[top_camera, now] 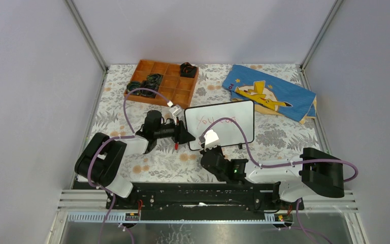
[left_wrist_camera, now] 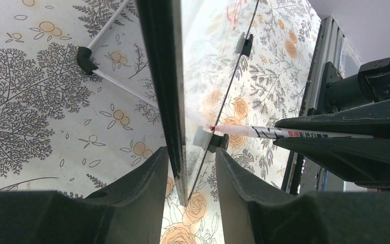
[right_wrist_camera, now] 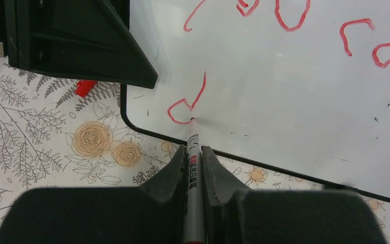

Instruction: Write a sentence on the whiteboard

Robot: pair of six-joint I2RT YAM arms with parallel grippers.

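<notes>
- Looking down from above, a glossy whiteboard [top_camera: 233,127] with a thin black frame and rounded corners sits mid-table on the flowered tablecloth [top_camera: 284,140]. It is near an orange compartment tray [top_camera: 165,84] and a crumpled blue cloth [top_camera: 269,94].
- From the left wrist, the left gripper [left_wrist_camera: 190,157] straddles the board's edge, its matte black fingers partly open around the frame.
- From the right wrist, the right gripper [right_wrist_camera: 193,155] is clenched on a slim marker [right_wrist_camera: 192,133]. The tip touches the board at a looped red "d", under the first line of the sentence [right_wrist_camera: 289,15]. A red cap [right_wrist_camera: 85,87] lies on the tablecloth.
</notes>
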